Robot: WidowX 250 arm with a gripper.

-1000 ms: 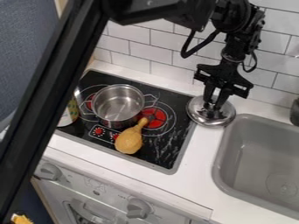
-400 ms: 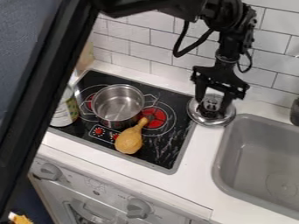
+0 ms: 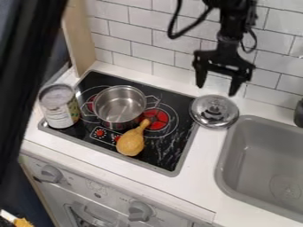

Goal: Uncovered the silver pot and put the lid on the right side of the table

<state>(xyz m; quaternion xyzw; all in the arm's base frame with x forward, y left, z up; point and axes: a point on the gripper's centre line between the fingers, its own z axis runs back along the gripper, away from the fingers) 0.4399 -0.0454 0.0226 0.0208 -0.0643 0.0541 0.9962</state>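
Looks like a kitchen, probably a toy one, judging by the black stove top (image 3: 168, 153) with red burners (image 3: 157, 119), the grey sink (image 3: 254, 146) set into a white tabletop (image 3: 204, 177), oven front (image 3: 100, 195) with knobs (image 3: 140, 211), and white wall tiles (image 3: 136, 53).

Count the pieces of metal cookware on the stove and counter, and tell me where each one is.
2: the silver pot on the stove, and a lid on the counter between stove and sink. The dark bar at the left could hide more.
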